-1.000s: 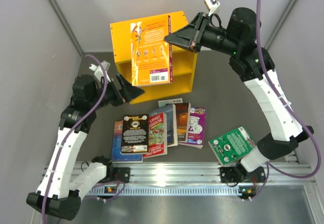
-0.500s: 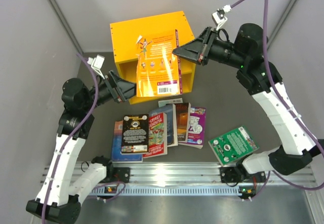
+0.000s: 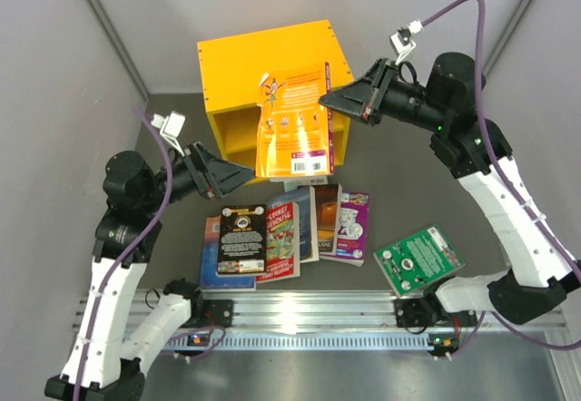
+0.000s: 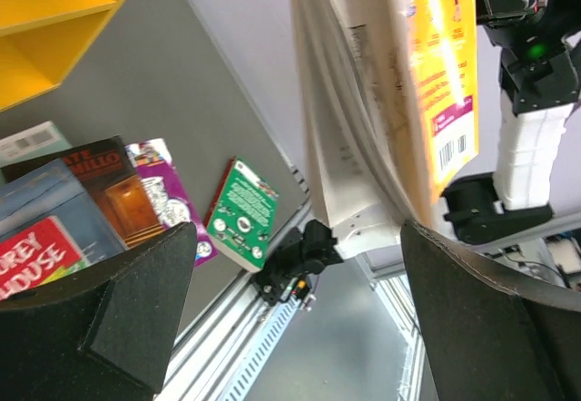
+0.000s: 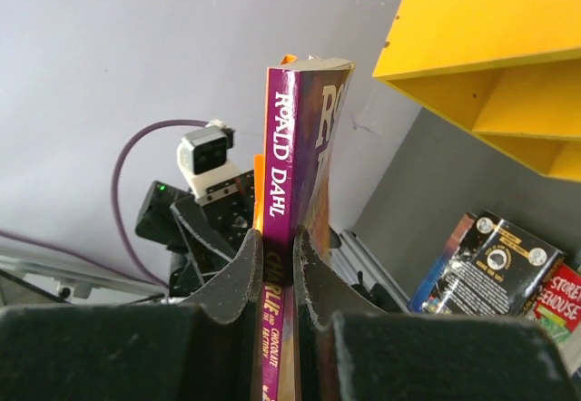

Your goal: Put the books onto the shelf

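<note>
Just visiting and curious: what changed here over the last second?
The right gripper, shut on the orange book, carried it rightward and nearer, from over the shelf top toward its open front. The left arm rose and turned; the left gripper stayed open. The shelf and books on the table stayed put.

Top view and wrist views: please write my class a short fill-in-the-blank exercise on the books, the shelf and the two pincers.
1. The right pincer is shut on the orange book, whose spine reads Roald ____.
2. The left pincer stands ____, gripping nothing.
3. The shelf is coloured ____.
4. The green book lies apart from the others, beside the base of the ____ arm.
Missing words: Dahl; open; yellow; right.
</note>
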Available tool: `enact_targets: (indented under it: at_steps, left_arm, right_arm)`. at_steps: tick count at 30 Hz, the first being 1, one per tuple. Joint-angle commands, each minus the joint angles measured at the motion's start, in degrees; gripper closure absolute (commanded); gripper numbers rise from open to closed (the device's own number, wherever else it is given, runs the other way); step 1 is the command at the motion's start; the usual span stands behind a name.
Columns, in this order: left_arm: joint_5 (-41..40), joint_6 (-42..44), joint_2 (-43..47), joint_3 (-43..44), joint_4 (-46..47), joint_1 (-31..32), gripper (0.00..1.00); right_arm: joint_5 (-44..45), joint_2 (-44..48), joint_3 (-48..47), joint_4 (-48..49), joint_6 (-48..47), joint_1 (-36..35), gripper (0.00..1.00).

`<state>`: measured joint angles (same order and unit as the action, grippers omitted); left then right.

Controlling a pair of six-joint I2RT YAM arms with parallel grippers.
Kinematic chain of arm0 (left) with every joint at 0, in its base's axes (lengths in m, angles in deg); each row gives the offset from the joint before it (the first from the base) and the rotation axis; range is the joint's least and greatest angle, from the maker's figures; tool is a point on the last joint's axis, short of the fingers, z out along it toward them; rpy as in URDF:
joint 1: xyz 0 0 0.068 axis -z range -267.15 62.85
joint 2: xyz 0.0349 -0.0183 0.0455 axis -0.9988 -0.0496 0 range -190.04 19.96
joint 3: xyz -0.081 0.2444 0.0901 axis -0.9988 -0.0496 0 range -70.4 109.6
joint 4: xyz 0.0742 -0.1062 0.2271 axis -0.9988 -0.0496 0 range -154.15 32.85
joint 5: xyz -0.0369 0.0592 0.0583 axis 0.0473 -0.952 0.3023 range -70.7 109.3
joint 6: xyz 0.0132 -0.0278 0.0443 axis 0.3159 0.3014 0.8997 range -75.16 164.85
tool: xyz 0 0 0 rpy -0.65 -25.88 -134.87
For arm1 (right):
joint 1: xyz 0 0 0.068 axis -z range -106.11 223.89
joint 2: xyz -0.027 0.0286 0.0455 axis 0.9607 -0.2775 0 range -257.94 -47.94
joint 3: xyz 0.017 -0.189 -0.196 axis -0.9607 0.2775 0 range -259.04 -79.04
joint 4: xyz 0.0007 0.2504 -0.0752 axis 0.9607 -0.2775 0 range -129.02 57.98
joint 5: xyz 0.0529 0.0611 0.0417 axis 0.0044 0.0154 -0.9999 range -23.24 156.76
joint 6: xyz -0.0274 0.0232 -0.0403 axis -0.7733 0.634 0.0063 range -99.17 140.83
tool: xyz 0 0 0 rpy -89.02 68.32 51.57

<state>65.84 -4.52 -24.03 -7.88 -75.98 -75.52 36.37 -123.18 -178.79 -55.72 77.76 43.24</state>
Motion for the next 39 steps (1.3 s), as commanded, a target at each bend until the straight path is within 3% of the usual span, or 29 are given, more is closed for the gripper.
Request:
enact_targets:
  at_steps: [1,6,15,23,32,39]
  left_arm:
    - [-5.31,5.76,2.59,2.52,-7.95,0.14,0.01]
    - [-15.23,10.85,4.17,4.01,-18.42,0.14,0.02]
    - [-18.51,11.57,6.9,2.69,-25.11,0.14,0.03]
    - [-19.12,12.54,6.11,4.19,-28.63,0.14,0.04]
    - [-20.62,13.86,6.02,6.3,-32.5,0.14,0.04]
    - [-21.76,14.73,5.76,7.53,-34.52,0.14,0.04]
  right_arm:
    - [1.48,3.6,3.22,0.76,-1.38,0.68,1.0]
    - [2.44,7.47,12.89,3.3,-0.16,0.68,1.0]
    - [3.58,7.31,28.55,19.47,5.47,-1.07,1.0]
    - [7.36,-0.77,36.81,45.04,15.14,-1.16,1.0]
    - [11.32,-16.94,32.52,61.39,24.01,-2.39,1.0]
    - [13.07,-30.2,22.06,62.03,25.78,-4.94,1.0]
